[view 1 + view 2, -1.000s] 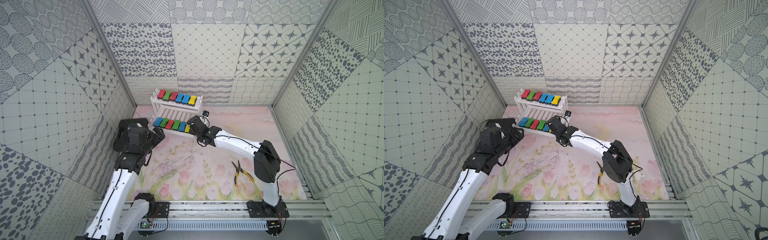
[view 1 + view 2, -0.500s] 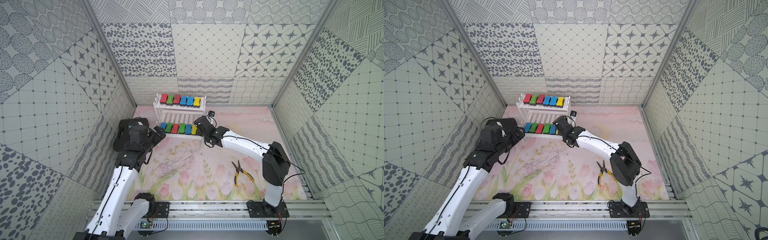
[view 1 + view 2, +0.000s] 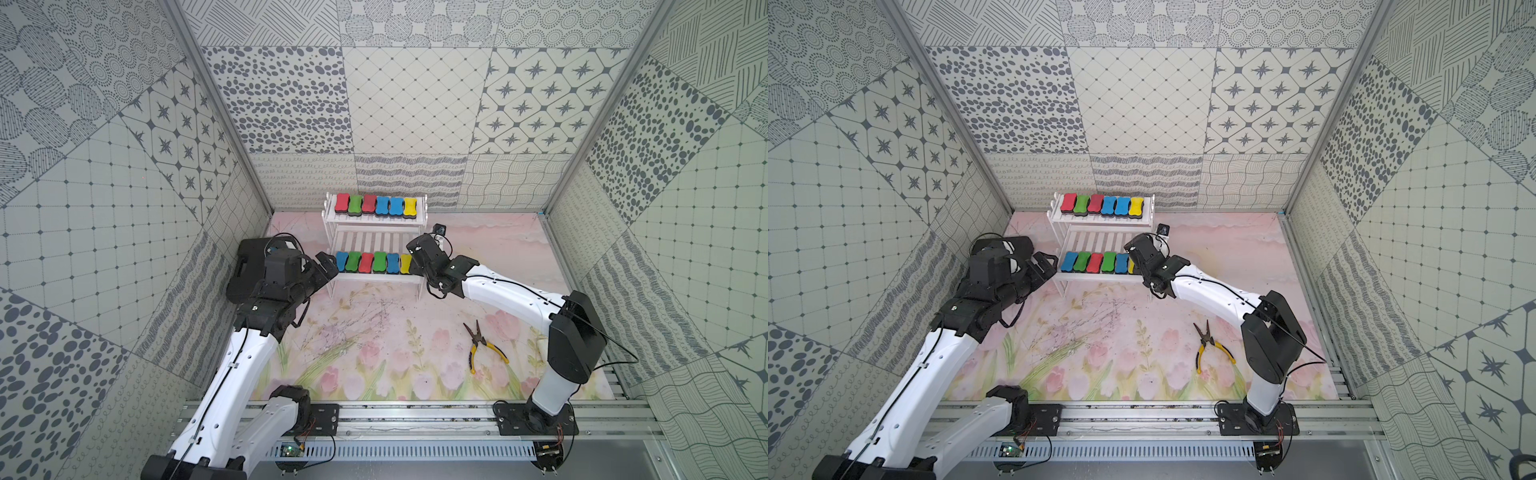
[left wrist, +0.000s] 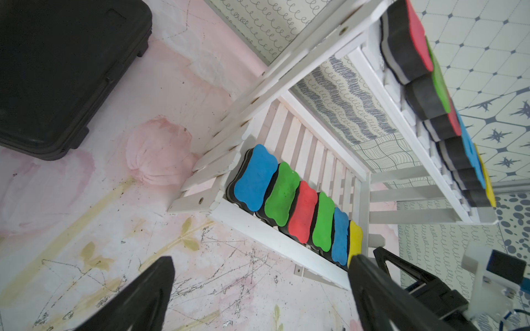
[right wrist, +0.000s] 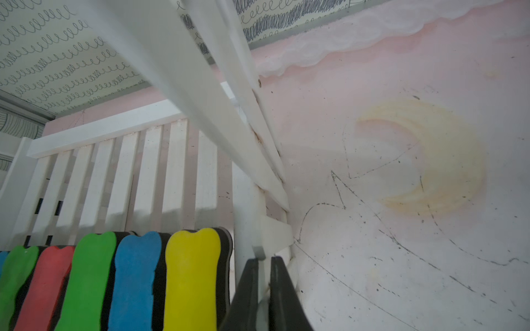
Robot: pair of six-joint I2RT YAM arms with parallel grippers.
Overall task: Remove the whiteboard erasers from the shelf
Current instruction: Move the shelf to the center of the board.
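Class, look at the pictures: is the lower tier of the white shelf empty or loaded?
Loaded. Six whiteboard erasers lie side by side along the front of the lower tier of the shelf: blue, green, red, green, blue, yellow.

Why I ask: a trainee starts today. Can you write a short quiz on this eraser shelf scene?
1. How many whiteboard erasers lie on the upper tier of the shelf?
2. True or false: the left pincer is shut on an eraser.
3. The lower-tier eraser nearest the right pincer is: A red, B yellow, C green.
Key: 1. Six. 2. False: it is open and empty. 3. B.
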